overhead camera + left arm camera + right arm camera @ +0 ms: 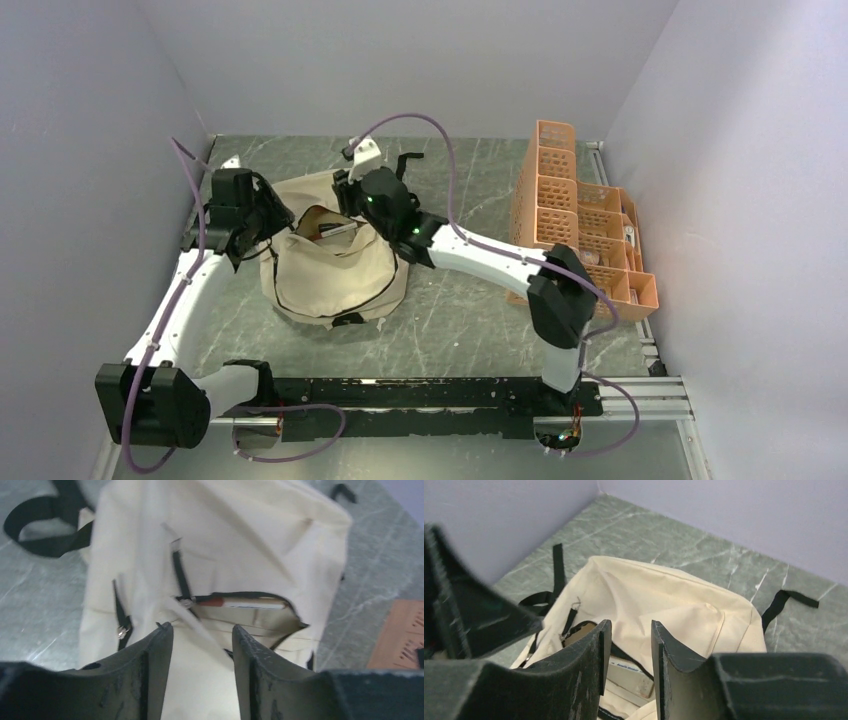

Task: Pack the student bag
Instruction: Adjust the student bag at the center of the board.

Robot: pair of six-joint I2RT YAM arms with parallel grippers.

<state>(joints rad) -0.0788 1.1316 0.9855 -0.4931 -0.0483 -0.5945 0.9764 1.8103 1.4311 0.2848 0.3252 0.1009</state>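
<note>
Left gripper (202,627) and right gripper (626,625) hover over the backpack's (330,275) unzipped mouth, fingers parted on both, clasping nothing.

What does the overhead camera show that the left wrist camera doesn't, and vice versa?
Only the overhead view shows the left arm and right arm whole, plus the rows of compartments in the orange organizer. Only the left wrist view shows the metal zipper pulls and black zipper tape close up. Both show the beige bag, a white item in its open mouth, and the marbled table.
</note>
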